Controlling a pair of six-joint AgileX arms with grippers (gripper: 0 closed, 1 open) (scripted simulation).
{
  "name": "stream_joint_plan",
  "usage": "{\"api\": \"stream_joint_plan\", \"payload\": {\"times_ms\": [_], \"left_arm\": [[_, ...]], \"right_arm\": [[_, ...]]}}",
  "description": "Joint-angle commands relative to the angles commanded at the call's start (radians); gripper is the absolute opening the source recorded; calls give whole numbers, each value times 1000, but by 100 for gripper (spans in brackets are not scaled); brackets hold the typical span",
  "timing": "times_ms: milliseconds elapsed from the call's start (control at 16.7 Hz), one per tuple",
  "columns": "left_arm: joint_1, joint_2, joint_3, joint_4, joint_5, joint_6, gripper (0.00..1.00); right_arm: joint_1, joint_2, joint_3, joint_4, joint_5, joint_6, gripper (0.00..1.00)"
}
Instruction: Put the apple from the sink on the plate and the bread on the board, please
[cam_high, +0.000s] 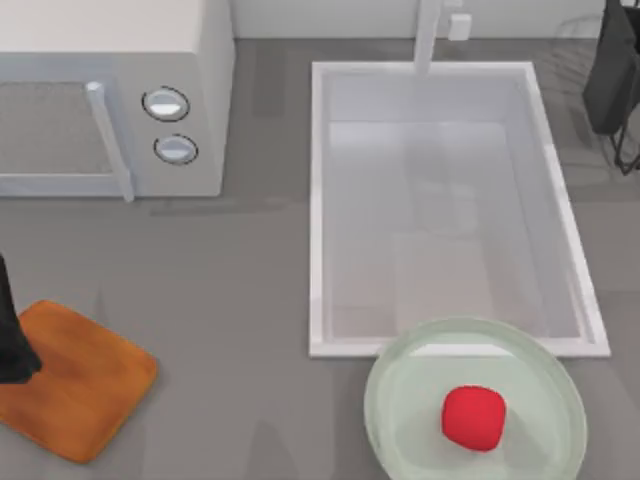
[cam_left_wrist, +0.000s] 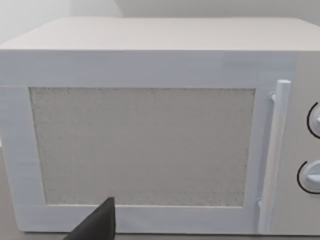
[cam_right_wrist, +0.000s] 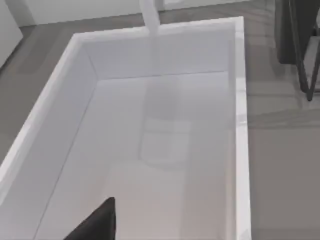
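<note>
- Your left arm (cam_high: 12, 345) sits at table's left edge over the board (cam_high: 85, 385); grip state: can't tell.
- Apple (cam_high: 473, 417) rests on plate (cam_high: 400, 400), near sink (cam_high: 318, 200).

Red apple (cam_high: 473, 417), pale green plate (cam_high: 400, 370), white sink (cam_high: 318, 200), orange-brown grained board (cam_high: 80, 385).

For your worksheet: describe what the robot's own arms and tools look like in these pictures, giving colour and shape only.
Little of them shows. The left arm is a matt black, blocky form at the top view's left edge, over the board. In each wrist view, one black wedge-shaped finger tip pokes in, plain and smooth. No cables, markings or labels can be seen.
</note>
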Motion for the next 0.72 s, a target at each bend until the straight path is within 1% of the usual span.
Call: {"api": "stream_joint_plan", "payload": {"times_ms": [180,360,480,720], "left_arm": [[0,0,0,0,0,0,100],[0,0,0,0,0,0,100],[0,0,0,0,0,0,100],[0,0,0,0,0,0,100]], "right_arm": [[-109,-224,-198,181,0,-111,100],[-185,-355,-323,302,0,-188,100],[-207,-389,-355,335,0,-210,100],[-208,-391,-357,337,0,-211,100]]}}
